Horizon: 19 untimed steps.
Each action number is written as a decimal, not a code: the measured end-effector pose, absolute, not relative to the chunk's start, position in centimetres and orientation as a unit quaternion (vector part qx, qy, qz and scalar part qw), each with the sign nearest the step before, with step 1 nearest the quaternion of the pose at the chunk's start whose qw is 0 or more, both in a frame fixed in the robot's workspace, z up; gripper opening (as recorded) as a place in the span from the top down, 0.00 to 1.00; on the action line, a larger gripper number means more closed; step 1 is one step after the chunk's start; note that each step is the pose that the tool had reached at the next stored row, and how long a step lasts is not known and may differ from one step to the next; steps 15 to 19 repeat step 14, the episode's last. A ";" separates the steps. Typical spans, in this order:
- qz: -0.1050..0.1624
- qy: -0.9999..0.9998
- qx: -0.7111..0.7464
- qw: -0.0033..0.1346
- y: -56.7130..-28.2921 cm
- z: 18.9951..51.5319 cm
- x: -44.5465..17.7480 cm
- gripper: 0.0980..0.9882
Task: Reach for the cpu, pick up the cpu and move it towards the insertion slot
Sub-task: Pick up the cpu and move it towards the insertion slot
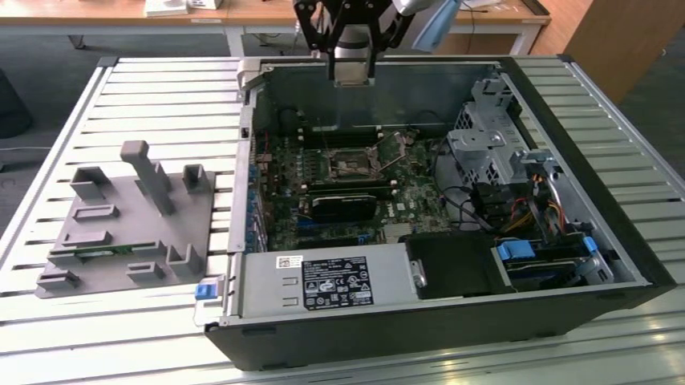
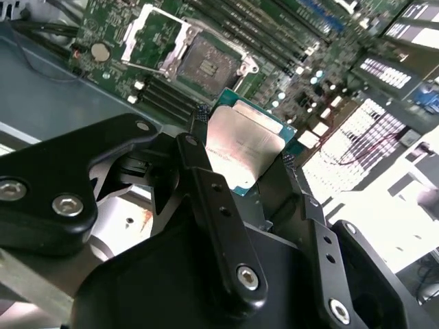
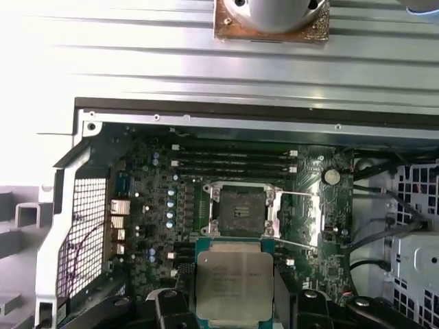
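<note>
Gripper (image 2: 240, 154) clenched on cpu (image 3: 232, 281) by two opposite edges, metal top facing wrist cams, held above open pc case w/ insertion slot (image 3: 240, 209) just beyond chip's far edge, lower down, frame open, not yet aligned over it

Arm enters from the far edge of the exterior view, wrist pointing down, gripper (image 1: 352, 79) hanging above the open case. In both wrist views the black jaws are closed on opposite edges of the cpu (image 2: 241, 142), chip held flat between the fingers (image 2: 206, 188), silvery face toward the cameras, clear of the board.
</note>
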<state>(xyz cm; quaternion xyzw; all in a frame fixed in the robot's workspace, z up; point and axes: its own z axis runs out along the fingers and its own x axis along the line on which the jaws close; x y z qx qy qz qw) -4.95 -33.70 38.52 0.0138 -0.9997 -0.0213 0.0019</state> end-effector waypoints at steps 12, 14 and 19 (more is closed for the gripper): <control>-0.022 -1.000 0.014 -0.002 -32.4 38.2 -4.7 0.50; -0.022 -1.000 0.014 -0.002 -32.4 38.2 -4.7 0.50; -0.022 -1.000 0.014 -0.002 -32.4 38.2 -4.7 0.50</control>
